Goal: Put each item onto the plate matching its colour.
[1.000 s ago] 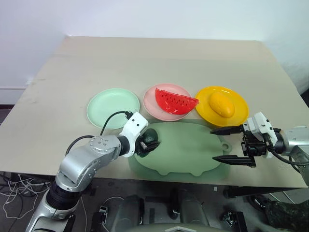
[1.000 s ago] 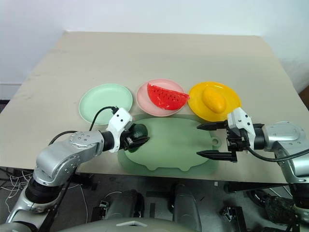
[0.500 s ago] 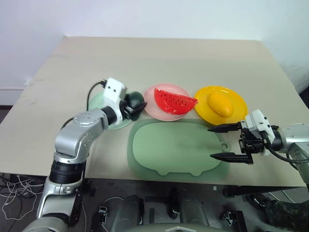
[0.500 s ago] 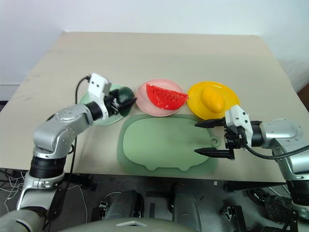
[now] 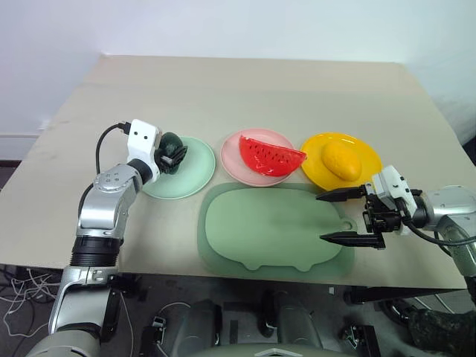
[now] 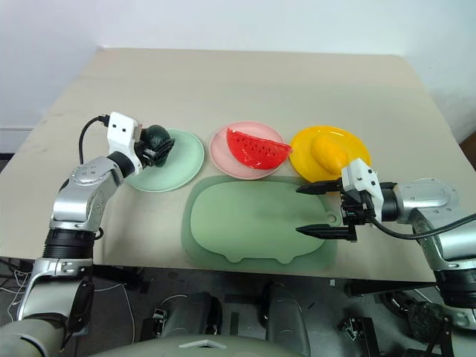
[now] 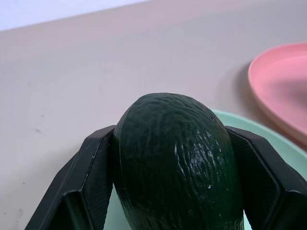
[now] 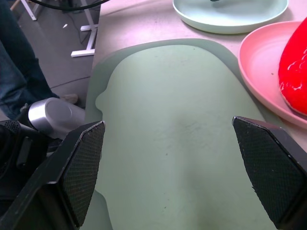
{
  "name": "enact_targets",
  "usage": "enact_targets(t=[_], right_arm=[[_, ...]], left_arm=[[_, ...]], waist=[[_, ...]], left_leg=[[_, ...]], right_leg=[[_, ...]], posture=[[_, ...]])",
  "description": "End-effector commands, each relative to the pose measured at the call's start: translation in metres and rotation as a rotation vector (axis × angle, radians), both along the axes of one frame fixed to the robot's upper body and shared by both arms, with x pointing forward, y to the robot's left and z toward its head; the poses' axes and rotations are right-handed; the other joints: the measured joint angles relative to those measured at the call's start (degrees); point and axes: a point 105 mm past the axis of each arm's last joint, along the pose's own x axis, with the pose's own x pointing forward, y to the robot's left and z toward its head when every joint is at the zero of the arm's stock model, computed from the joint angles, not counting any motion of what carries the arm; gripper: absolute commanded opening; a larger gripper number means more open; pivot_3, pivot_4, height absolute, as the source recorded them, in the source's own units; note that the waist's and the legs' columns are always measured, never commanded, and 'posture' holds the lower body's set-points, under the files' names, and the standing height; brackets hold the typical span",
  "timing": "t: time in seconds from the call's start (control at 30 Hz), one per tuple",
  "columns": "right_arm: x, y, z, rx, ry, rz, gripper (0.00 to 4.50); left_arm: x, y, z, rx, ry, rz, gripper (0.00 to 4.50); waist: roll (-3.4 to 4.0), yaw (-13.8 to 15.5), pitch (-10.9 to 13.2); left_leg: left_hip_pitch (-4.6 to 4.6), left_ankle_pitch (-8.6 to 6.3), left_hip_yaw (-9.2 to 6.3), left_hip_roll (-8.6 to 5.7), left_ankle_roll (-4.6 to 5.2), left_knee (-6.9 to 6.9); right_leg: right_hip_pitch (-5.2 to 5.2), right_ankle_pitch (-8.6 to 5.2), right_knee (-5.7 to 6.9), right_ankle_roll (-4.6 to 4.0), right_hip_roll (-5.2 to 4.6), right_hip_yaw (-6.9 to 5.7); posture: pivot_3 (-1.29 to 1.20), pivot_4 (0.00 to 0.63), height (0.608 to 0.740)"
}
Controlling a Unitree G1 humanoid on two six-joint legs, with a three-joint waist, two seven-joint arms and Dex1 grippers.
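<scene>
now the left pincer (image 5: 177, 155) is clamped on the avocado (image 5: 170, 147) above the mint green plate (image 5: 190, 177).
on the tan surface (image 5: 245, 97) the watermelon wedge (image 5: 271, 155) lies on the pink plate (image 5: 236, 165) and the mango (image 5: 341, 161) on the yellow plate (image 5: 364, 175). the right pincer (image 5: 332, 217) hangs with its fingers wide apart and nothing between them, over the handle end of the bare pale green board (image 5: 268, 227), which lies just in front of the three plates.
</scene>
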Motion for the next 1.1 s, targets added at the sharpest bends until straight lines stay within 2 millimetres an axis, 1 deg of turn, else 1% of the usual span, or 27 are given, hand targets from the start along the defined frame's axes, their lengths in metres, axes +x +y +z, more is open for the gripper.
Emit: enact_targets(t=[0.03,0.13,0.23,0.3,0.33,0.37,0.4,0.47,0.6,0.73,0.8,0.9,0.93,1.0,1.03,1.07,1.1], right_arm=[[0.001,0.001,0.008,0.001,-0.043,0.018,4.5],[0.0,0.0,0.007,-0.004,-0.042,0.023,4.5],[0.001,-0.002,0.006,-0.009,-0.042,0.021,4.5],[0.001,-0.001,0.006,-0.008,-0.043,0.023,4.5],[0.001,-0.001,0.007,-0.007,-0.044,0.024,4.5],[0.001,0.0,0.007,-0.003,-0.049,0.027,4.5],[0.001,0.001,0.007,0.001,-0.053,0.03,4.5],[0.0,0.001,0.007,0.0,-0.052,0.032,4.5],[0.0,-0.002,0.005,-0.004,-0.051,0.027,4.5],[0.001,-0.006,0.006,-0.001,-0.052,0.008,4.5],[0.001,-0.008,0.005,0.002,-0.051,-0.001,4.5],[-0.002,-0.01,0.004,-0.003,-0.044,-0.002,4.5],[-0.003,-0.012,0.003,-0.006,-0.042,-0.006,4.5],[0.0,-0.021,0.006,-0.001,-0.043,-0.047,4.5],[0.002,-0.027,0.008,0.005,-0.048,-0.079,4.5],[0.003,-0.03,0.009,0.01,-0.051,-0.099,4.5],[0.005,-0.036,0.01,0.015,-0.055,-0.133,4.5]], left_arm=[[0.0,0.002,0.003,0.005,-0.023,-0.001,3.11],[-0.004,0.002,-0.006,0.023,0.008,-0.019,3.11],[-0.006,0.003,-0.009,0.005,0.02,-0.021,3.11],[-0.007,0.002,-0.01,-0.013,0.033,-0.038,3.83],[-0.008,0.001,-0.01,-0.019,0.039,-0.046,4.02],[-0.009,0.001,-0.011,-0.009,0.041,-0.053,4.34],[-0.009,0.002,-0.011,-0.001,0.041,-0.055,4.46],[-0.01,0.004,-0.009,-0.016,0.044,-0.055,4.46],[-0.01,0.008,0.006,0.01,-0.018,-0.061,4.46],[-0.014,0.015,0.035,0.015,-0.12,-0.071,4.46],[-0.021,0.022,0.049,0.04,-0.155,-0.091,4.46],[-0.033,0.03,0.055,0.088,-0.152,-0.135,4.46],[-0.041,0.032,0.06,0.089,-0.154,-0.173,4.46],[-0.064,0.039,0.075,0.065,-0.146,-0.269,4.46],[-0.075,0.045,0.08,0.059,-0.15,-0.312,4.46],[-0.082,0.051,0.084,0.058,-0.152,-0.336,4.46],[-0.089,0.063,0.081,0.061,-0.128,-0.335,4.46]], waist=[[0.0,0.0,0.0],[0.0,0.0,0.0],[0.0,0.0,0.0],[0.0,0.0,0.0],[0.0,0.0,0.0],[0.0,0.0,0.0],[0.0,0.0,0.0],[0.0,0.0,0.0],[0.0,0.0,0.0],[0.0,0.0,0.0],[-0.01,0.0,0.0],[-0.01,-0.1,0.0],[0.01,-0.2,0.0],[-0.03,-0.4,0.0],[-0.04,-0.3,0.0],[-0.03,-0.3,0.0],[-0.03,-0.2,0.0]], left_leg=[[0.0,0.0,0.0,0.01,0.0,0.0],[0.0,0.0,0.0,0.03,0.0,0.0],[0.0,0.0,0.01,0.04,-0.01,0.0],[0.04,0.0,0.0,0.04,-0.01,0.0],[0.03,0.0,-0.01,0.04,-0.01,0.0],[0.04,0.0,0.0,0.04,0.0,0.0],[0.03,0.0,-0.01,0.04,0.0,0.0],[0.03,0.0,-0.01,0.04,-0.01,0.0],[0.03,0.0,-0.01,0.04,-0.01,0.0],[0.02,0.0,-0.01,0.05,-0.01,0.0],[0.02,0.0,-0.01,0.05,-0.01,0.0],[0.02,0.0,-0.01,0.07,-0.01,-0.01],[0.02,0.0,-0.01,0.07,-0.01,-0.02],[0.04,0.0,0.04,0.08,-0.01,-0.03],[0.0,0.0,0.07,0.11,-0.02,-0.03],[-0.04,0.02,0.08,0.11,-0.04,-0.03],[-0.06,0.05,0.09,0.11,-0.11,-0.03]], right_leg=[[0.0,0.0,0.0,0.0,0.0,0.0],[0.0,0.0,0.0,0.0,0.0,0.0],[0.0,0.0,0.01,0.01,0.0,0.0],[0.04,0.0,0.02,0.0,-0.01,0.0],[0.04,0.0,0.02,0.0,-0.01,-0.01],[0.04,0.0,0.02,0.0,-0.02,-0.01],[0.03,0.0,0.02,0.0,-0.01,-0.01],[0.03,0.0,0.02,0.01,-0.01,-0.01],[0.03,0.0,0.02,0.0,-0.01,-0.01],[0.02,0.0,0.02,0.0,-0.02,-0.01],[0.02,0.0,0.02,0.0,-0.02,-0.01],[0.02,0.0,0.01,0.0,-0.01,-0.01],[0.01,0.0,0.0,0.0,-0.01,-0.02],[0.0,0.0,0.01,0.01,-0.01,0.0],[-0.08,0.0,0.02,0.0,-0.01,0.01],[-0.13,0.0,0.04,0.0,-0.01,0.01],[-0.17,0.0,0.05,0.0,-0.01,0.02]], posture=[[0.0,0.15,0.736],[0.0,0.15,0.736],[0.0,0.15,0.736],[0.0,0.15,0.736],[0.0,0.15,0.736],[0.0,0.15,0.736],[0.0,0.15,0.736],[0.0,0.15,0.736],[0.0,0.15,0.736],[0.0,0.15,0.736],[0.0,0.15,0.736],[0.0,0.15,0.736],[0.0,0.15,0.736],[0.0,0.15,0.736],[0.0,0.15,0.736],[0.0,0.15,0.736],[0.0,0.15,0.736]])
